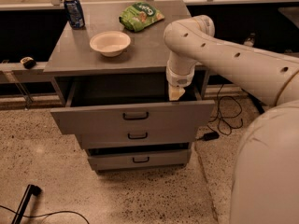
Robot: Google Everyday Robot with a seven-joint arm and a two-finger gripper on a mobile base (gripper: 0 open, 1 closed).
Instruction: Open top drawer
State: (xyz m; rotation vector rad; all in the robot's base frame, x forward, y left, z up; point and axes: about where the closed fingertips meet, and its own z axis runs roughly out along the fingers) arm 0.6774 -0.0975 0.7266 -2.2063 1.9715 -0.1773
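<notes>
Camera view. My gripper [176, 94] hangs tip-down just behind the front of the top drawer [88, 119], near its right end. The drawer stands pulled out below me. Whether my gripper is clenched or released, I cannot tell. Up-left of it, on the cabinet top [154, 45]: bowl [110, 43], chip bag [140, 16], can [74, 12].

Cream-white tubular arm [233, 59], small dark holes, yellowish end effector [176, 94] over the top drawer [163, 119]
</notes>
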